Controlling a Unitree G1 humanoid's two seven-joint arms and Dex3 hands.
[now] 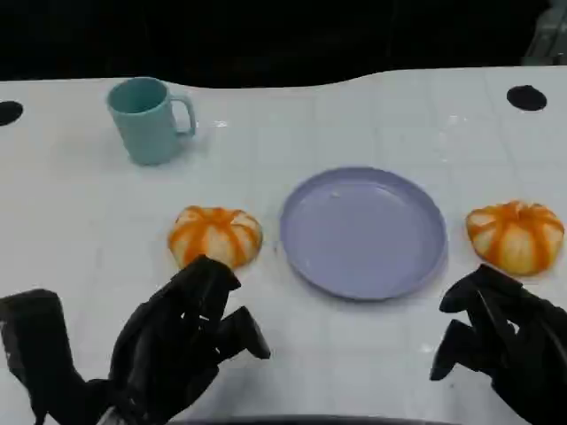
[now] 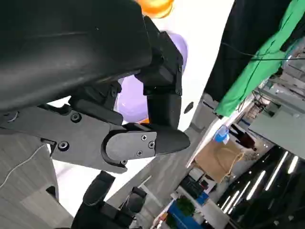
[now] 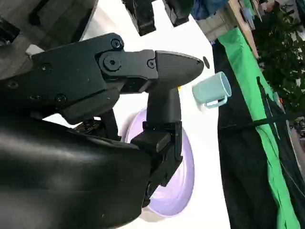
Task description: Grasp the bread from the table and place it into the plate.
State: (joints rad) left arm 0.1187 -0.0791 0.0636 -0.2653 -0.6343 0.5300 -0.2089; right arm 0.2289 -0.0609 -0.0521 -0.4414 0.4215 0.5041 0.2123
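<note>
Bread round, orange-striped, beside plate

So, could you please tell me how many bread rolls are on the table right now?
2. One bread roll lies just left of the purple plate, near the left robot hand. The other bread roll lies right of the plate, near the right robot hand. Neither is on the plate.
</note>
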